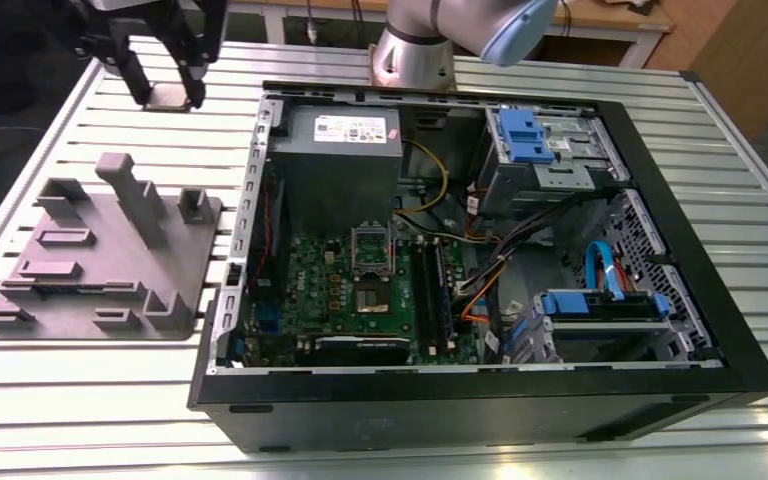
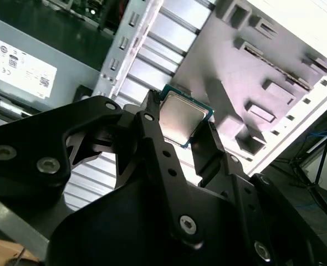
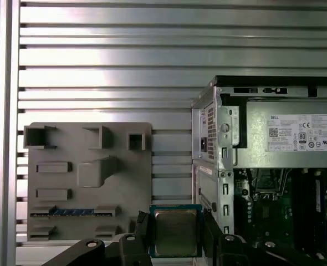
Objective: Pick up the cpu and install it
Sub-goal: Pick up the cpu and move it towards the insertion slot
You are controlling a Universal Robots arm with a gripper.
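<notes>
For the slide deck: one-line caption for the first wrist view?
Gripper with jaws shut on the cpu over the slatted table, grey fixture and open computer case below.

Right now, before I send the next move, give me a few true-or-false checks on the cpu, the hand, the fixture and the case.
1. The hand grips the cpu between its fingers. True.
2. The cpu sits in the socket. False: it is in the hand, outside the case.
3. The grey fixture lies on the table at the exterior view's left of the case. True.
4. The case is closed. False: it lies open, its motherboard exposed.
</notes>
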